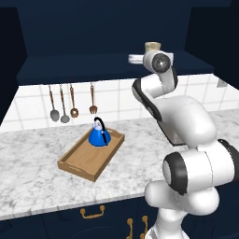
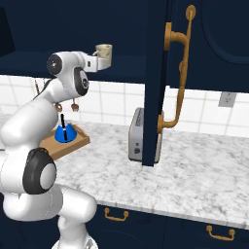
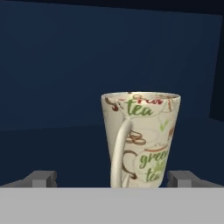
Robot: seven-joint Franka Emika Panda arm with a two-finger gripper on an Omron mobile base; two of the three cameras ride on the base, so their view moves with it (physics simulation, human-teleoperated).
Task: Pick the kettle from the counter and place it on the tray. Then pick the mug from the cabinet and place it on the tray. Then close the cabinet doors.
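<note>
The blue kettle [image 1: 99, 135] stands upright at the far end of the wooden tray [image 1: 79, 164], which lies at an angle on the marbled counter [image 1: 37, 179]; in the right base view the same kettle [image 2: 63, 133] shows partly behind the arm, with the tray [image 2: 73, 144] jutting out from behind the white links. The left base view shows the row of utensils [image 1: 64, 108] hanging on the tiled wall behind the tray, while the right base view shows the silver toaster [image 2: 137, 136] on the counter and, just in front of it, the edge of an open cabinet door [image 2: 154, 82] with its long brass handle [image 2: 177, 68]. The arm reaches up to the navy cabinet [image 1: 93, 65] shelf, where the gripper [image 2: 103, 62] sits level with the beige mug [image 2: 104, 51]; from the left base camera the mug [image 1: 152, 46] is seen just above the wrist, on the shelf. The hand view gives the detail the others lack: the mug [image 3: 142, 139] stands upright on the shelf, its handle turned toward the camera, printed with "tea" and "green" lettering, and the two fingertips [image 3: 41, 178] stand wide apart on either side of its base, not touching it. The jaws are fully spread and hold nothing.
</note>
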